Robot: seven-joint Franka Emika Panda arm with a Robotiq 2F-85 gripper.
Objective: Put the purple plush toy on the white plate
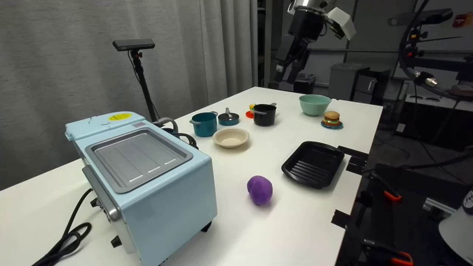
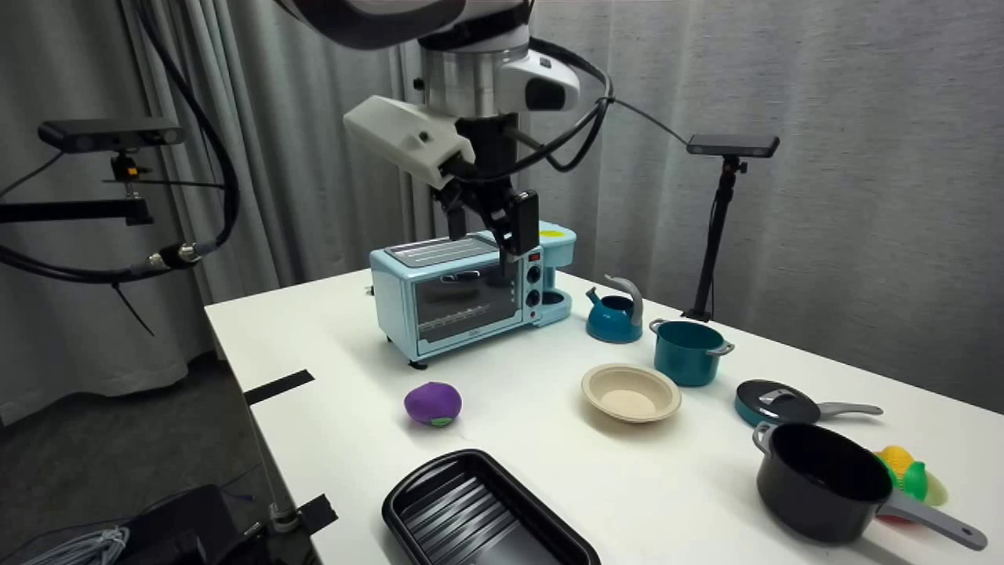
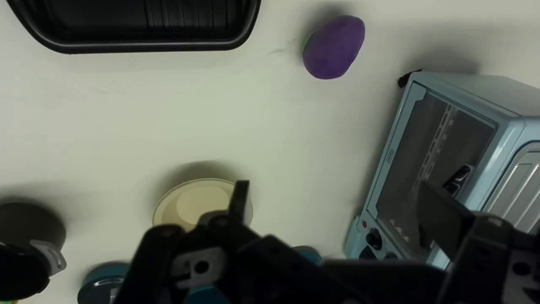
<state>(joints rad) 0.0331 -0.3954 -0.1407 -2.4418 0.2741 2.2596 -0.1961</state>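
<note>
We look across a white surface (image 1: 275, 147). The purple plush toy (image 2: 433, 403) lies directly on it, well apart from the white plate (image 2: 631, 395); in all three views a plain stretch of white runs from one to the other. The toy has room around it: a light-blue toaster oven (image 2: 463, 290) stands near on one side and a black tray (image 1: 314, 164) lies near on another, both apart from it. The tray sits close to the surface's edge, where strips of black tape (image 2: 278, 387) are stuck; the toy lies farther in from that edge.

The plate, shallow with a low rim, has open room on the side toward the toy and the tray. Opposite, space is tighter: a teal pot (image 2: 686, 357) stands so close that we cannot tell whether the two touch. In an exterior view, a pale green bowl (image 1: 314, 104) and a toy burger (image 1: 331, 118) stand toward the far corner.

The end effector (image 3: 337, 202) hangs above the surface, well apart from the toy. Its two sides are spread, with a wide gap between them; in the wrist view one side hides part of the plate's rim.
</note>
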